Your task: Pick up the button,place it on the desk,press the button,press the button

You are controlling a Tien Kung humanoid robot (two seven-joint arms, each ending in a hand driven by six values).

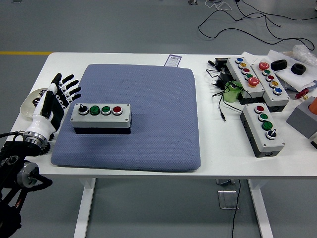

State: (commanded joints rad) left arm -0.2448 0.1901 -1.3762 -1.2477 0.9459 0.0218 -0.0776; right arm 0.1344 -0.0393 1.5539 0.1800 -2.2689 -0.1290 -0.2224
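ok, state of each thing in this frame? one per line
Left hand: open, fingers spread, holding nothing, beside the box's left end.
Button box: flat on the blue pad, ungrasped; one black knob, two green buttons, one red.
Box near the right edge: resting on the white table, untouched.
Two boxes at far right: side by side, untouched.
Right hand: out of view.

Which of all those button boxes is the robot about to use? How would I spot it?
Find the blue-grey mat covering the table's left half. The button box lies on it, beside the left hand. It alone sits on the mat; the others crowd the table's right end.
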